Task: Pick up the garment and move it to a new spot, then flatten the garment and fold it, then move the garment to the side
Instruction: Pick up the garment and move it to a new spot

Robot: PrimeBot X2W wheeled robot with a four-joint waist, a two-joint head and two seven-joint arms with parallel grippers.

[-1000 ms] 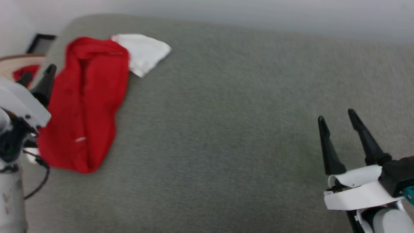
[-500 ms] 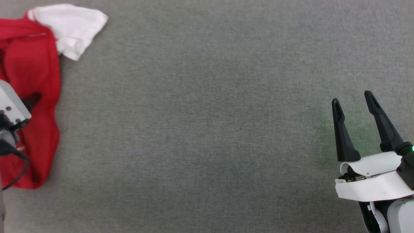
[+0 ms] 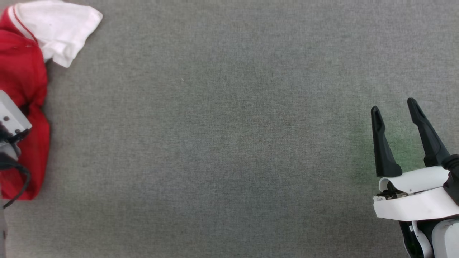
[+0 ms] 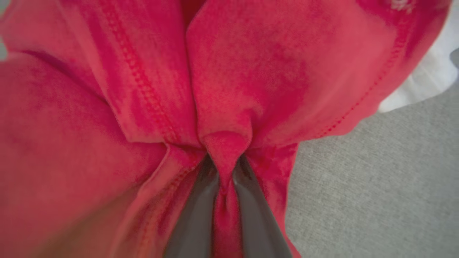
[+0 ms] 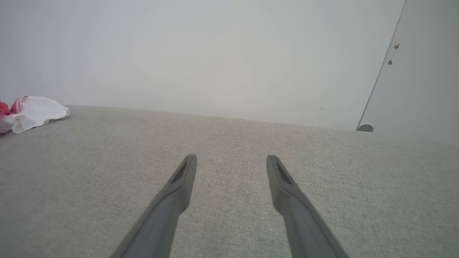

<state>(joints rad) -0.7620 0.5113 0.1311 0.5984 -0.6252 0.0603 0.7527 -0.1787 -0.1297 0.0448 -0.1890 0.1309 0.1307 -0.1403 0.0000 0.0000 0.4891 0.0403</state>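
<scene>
Left wrist view puts the left gripper [image 4: 224, 172] deep in the red jersey [image 4: 251, 71]: its two dark fingers [image 4: 195, 211] are drawn close together and pinch a bunched fold of the red cloth between them. The fabric puckers above the tips, and a stitched seam [image 4: 140, 71] runs up to the left of them. A white sleeve [image 4: 430, 75] shows at that view's right edge, with the grey fabric surface [image 4: 376, 179] below it. In the head view the jersey [image 3: 21, 82] lies crumpled at the far left edge of the grey surface [image 3: 229, 143], its white sleeve [image 3: 59, 28] with thin red trim spread toward the upper left corner. The left arm's pale wrist housing [image 3: 10, 120] sits over the red cloth, and a black cable [image 3: 19, 182] loops beneath it. The right gripper [image 3: 393, 104] is at the lower right, well apart from the jersey, its fingers spread with nothing between them. In the right wrist view those fingers [image 5: 179, 190] stand wide apart above bare grey surface, the sleeve [image 5: 36, 113] lies far off at the left edge, and a pale wall [image 5: 215, 53] rises behind.
</scene>
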